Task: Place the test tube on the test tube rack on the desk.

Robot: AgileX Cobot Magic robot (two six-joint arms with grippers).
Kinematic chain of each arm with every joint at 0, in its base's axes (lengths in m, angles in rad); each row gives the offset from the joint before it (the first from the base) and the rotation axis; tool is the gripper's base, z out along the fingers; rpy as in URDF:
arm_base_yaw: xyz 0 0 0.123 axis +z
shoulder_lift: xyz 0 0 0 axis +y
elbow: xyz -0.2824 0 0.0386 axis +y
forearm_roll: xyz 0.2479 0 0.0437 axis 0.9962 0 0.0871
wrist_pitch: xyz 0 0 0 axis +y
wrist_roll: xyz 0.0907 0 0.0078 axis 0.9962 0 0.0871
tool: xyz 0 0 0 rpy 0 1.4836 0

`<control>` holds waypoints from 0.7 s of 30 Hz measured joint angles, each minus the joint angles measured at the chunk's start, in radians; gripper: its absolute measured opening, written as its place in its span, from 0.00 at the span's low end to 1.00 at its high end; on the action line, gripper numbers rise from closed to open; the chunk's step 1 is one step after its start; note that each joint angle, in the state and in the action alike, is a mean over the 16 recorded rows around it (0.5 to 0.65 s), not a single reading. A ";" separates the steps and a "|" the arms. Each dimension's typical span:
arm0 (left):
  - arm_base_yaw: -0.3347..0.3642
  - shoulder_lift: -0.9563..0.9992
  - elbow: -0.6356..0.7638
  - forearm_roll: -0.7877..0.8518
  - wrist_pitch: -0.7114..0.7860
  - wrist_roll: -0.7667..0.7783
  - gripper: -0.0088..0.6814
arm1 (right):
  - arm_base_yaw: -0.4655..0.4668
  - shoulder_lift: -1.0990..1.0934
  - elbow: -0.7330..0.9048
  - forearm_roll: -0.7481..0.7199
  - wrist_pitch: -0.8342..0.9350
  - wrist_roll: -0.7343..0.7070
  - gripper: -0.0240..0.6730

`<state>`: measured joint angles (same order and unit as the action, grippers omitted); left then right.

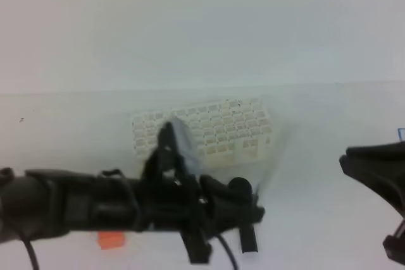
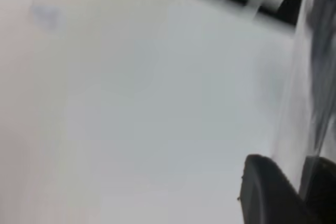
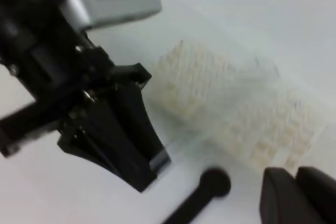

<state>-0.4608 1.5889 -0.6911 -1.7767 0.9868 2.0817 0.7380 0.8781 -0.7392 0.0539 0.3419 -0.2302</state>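
Gripping the test tube, left fingers closed.

You see bright, even, washed-out light in all views, with only faint shadows on the bench. Everything is soft; the left wrist view is heavily smeared, and the rack blurs in the right wrist view.

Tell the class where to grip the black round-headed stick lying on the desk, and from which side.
Grip the black stick on its thin straight shaft, just behind the round head, coming down from above and closing across it. It lies flat on the desk, so only the top is free.
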 joint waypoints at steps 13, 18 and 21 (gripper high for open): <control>0.180 -0.016 -0.013 -0.007 0.316 0.160 0.01 | 0.022 0.088 -0.003 0.014 -0.218 0.000 0.17; 0.176 -0.018 -0.013 -0.014 0.324 0.187 0.01 | 0.050 0.152 -0.005 0.018 -0.321 0.008 0.17; 0.178 -0.017 -0.013 -0.014 0.324 0.194 0.02 | 0.066 0.186 -0.005 0.017 -0.388 0.028 0.18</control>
<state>-0.2832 1.5717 -0.7039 -1.7912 1.3108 2.2756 0.8039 1.0644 -0.7444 0.0707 -0.0458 -0.2025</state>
